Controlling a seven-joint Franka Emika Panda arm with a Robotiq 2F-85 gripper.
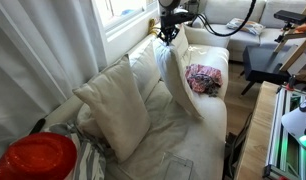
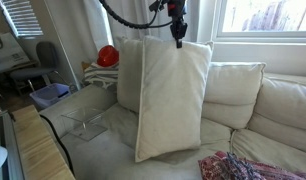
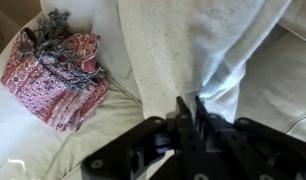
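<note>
My gripper (image 2: 177, 38) is shut on the top edge of a large cream pillow (image 2: 171, 95) and holds it upright over the sofa seat. In an exterior view the gripper (image 1: 168, 34) hangs near the window, with the pillow (image 1: 178, 80) standing on edge below it. In the wrist view the fingers (image 3: 191, 108) pinch the pillow cloth (image 3: 198, 45). A red and white patterned cloth bundle (image 3: 61, 75) lies on the seat beside the pillow; it also shows in both exterior views (image 1: 202, 78) (image 2: 238, 168).
A cream sofa (image 1: 193, 145) holds two other cream pillows (image 1: 113, 105) (image 2: 236, 95). A red round object (image 1: 35, 158) sits at the sofa end. A clear plastic piece (image 2: 85, 122) lies on the seat. A window (image 2: 263, 15) is behind the backrest.
</note>
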